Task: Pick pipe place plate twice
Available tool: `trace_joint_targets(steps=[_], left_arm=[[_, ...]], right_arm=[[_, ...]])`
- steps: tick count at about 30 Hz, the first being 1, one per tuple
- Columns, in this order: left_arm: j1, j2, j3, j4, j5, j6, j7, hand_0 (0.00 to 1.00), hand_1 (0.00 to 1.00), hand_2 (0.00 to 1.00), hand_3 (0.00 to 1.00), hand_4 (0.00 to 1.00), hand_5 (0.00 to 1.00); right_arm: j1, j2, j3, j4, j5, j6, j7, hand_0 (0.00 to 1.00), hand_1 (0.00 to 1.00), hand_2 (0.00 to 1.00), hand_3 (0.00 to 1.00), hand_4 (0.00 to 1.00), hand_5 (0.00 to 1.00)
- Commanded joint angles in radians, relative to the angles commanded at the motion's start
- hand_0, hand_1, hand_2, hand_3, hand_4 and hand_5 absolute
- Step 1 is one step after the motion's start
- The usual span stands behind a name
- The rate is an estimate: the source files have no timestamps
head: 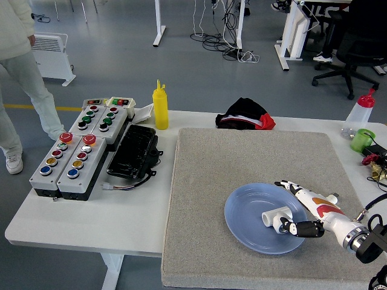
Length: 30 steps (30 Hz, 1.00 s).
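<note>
On the grey mat (254,163) near the table's front-right, head view: blue plate (242,214) w/ a white pipe (274,216) lying on its right half. Right hand (300,211) sits over the plate's right rim, fingers spread and relaxed, thumb just beside the pipe, apparently not gripping it; looks like a release, so the pipe rests on the plate by itself. Left arm not visible. Off the mat: button boxes (75,148), yellow bottle (160,106) at left, out of the way. Second pipe partly visible on the mat, behind the right hand.
</note>
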Motion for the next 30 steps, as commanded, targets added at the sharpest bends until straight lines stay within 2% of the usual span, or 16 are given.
trace_joint_targets(steps=[5, 9, 15, 21, 28, 30], left_arm=[[0.005, 0.000, -0.006, -0.002, 0.014, 0.000, 0.008, 0.580, 0.622, 0.639, 0.596, 0.391, 0.998], [0.009, 0.000, -0.013, -0.004, 0.029, -0.001, 0.016, 0.580, 0.622, 0.639, 0.596, 0.392, 0.998], [0.014, 0.000, -0.022, -0.007, 0.045, 0.001, 0.025, 0.581, 0.622, 0.639, 0.596, 0.391, 0.998], [0.024, 0.000, -0.029, -0.009, 0.056, 0.007, 0.033, 0.581, 0.621, 0.638, 0.597, 0.390, 0.998], [0.030, 0.000, -0.025, -0.010, 0.058, 0.004, 0.037, 0.581, 0.622, 0.637, 0.597, 0.391, 0.998], [0.030, 0.000, -0.024, -0.011, 0.057, 0.003, 0.038, 0.581, 0.622, 0.637, 0.597, 0.391, 0.998]], right_arm=[[0.014, -0.018, 0.055, -0.007, 0.014, -0.003, 0.000, 0.998, 0.927, 0.998, 0.965, 0.630, 0.225], [0.066, -0.050, 0.063, -0.096, 0.038, 0.024, -0.013, 0.998, 0.926, 0.998, 0.953, 0.641, 0.259], [0.156, -0.096, -0.019, -0.268, 0.116, 0.060, 0.003, 0.998, 0.924, 0.998, 0.948, 0.672, 0.281], [0.220, -0.077, -0.082, -0.401, 0.173, 0.109, 0.037, 0.998, 0.925, 0.998, 0.954, 0.693, 0.261], [0.277, -0.046, -0.140, -0.508, 0.213, 0.100, 0.048, 0.997, 0.925, 0.998, 0.953, 0.694, 0.264], [0.283, -0.043, -0.144, -0.521, 0.214, 0.098, 0.050, 0.997, 0.925, 0.998, 0.953, 0.694, 0.264]])
